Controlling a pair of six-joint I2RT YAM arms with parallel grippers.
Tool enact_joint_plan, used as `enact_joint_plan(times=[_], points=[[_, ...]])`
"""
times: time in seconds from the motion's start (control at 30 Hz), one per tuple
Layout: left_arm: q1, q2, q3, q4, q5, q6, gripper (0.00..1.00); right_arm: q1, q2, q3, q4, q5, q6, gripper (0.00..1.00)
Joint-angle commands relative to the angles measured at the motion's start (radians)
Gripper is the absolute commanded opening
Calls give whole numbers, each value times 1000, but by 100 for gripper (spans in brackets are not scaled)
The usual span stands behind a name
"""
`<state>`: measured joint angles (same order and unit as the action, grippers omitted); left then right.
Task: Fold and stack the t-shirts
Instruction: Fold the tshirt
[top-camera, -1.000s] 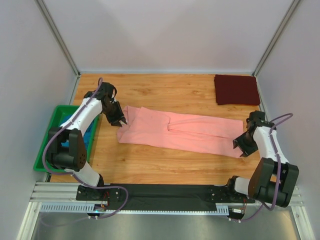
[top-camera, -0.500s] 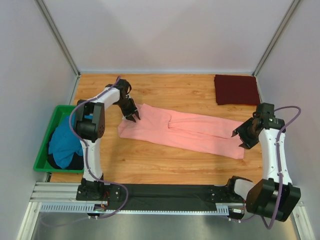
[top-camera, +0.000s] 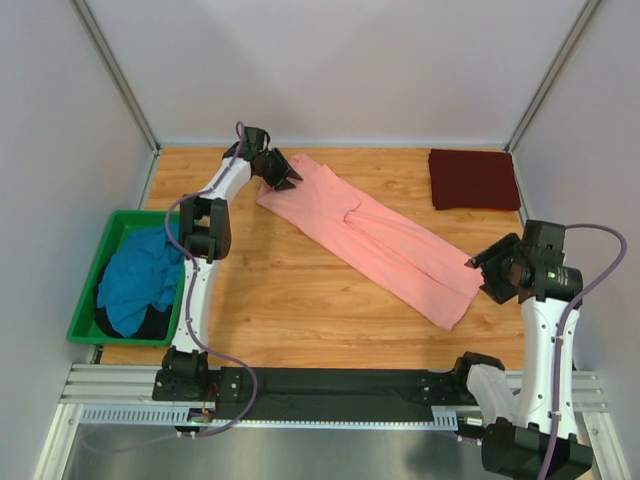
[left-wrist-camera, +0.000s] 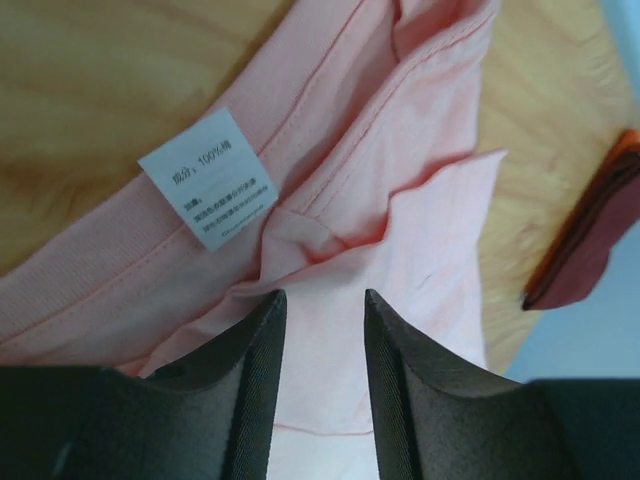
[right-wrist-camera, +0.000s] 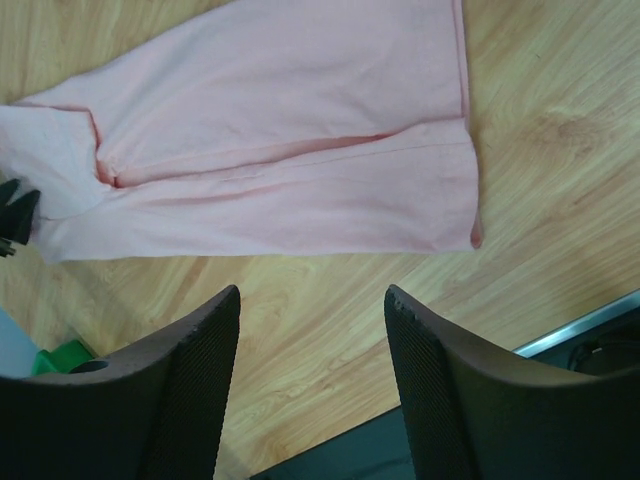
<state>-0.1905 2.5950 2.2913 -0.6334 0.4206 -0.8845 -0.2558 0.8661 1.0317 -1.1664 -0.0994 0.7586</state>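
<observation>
Maroon tee (top-camera: 474, 178) lies folded beyond the half-folded salmon tee (top-camera: 380, 240); teal tee (top-camera: 135, 275) waits left of it. Left gripper (left-wrist-camera: 325, 295) and right gripper (right-wrist-camera: 312, 292) hang parted at its ends.

The salmon-pink t-shirt (top-camera: 370, 235) is one plain colour throughout, its seams a shade deeper. Its neck label (left-wrist-camera: 208, 178) is white with small dark print. The dark maroon t-shirt (top-camera: 474, 179) is plain too. The teal-blue t-shirt (top-camera: 135, 280) shows no pattern, and something darker, perhaps black, peeks out beneath it against the green plastic bin (top-camera: 82, 318). The bench (top-camera: 300, 300) is warm honey wood with wavy brown grain. The left end effector (left-wrist-camera: 318, 295) and right end effector (right-wrist-camera: 312, 290) are black with a fine woven texture.
</observation>
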Motion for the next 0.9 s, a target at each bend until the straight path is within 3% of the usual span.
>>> enact_joint_plan(times=[0.0,0.17,0.27,0.43,0.6,0.73,0.87], points=[[5,-15,13,271,132,-124,45,6,-12,-50,8,-17,-65,61],[-4,-300,-285,317,100,-22,47,15,33,-151,43,-29,-145,61],[-15,-446,-448,307,60,15,47,52,129,-202,71,38,-180,61],[-53,-625,-653,333,-17,30,47,148,301,-171,212,98,-118,56],[-59,-645,-762,233,-23,18,47,225,525,-145,211,216,-38,49],[-59,-650,-805,167,-97,44,47,250,541,-202,168,303,48,39],[-53,-602,-730,22,-114,24,48,250,530,-242,99,379,108,39]])
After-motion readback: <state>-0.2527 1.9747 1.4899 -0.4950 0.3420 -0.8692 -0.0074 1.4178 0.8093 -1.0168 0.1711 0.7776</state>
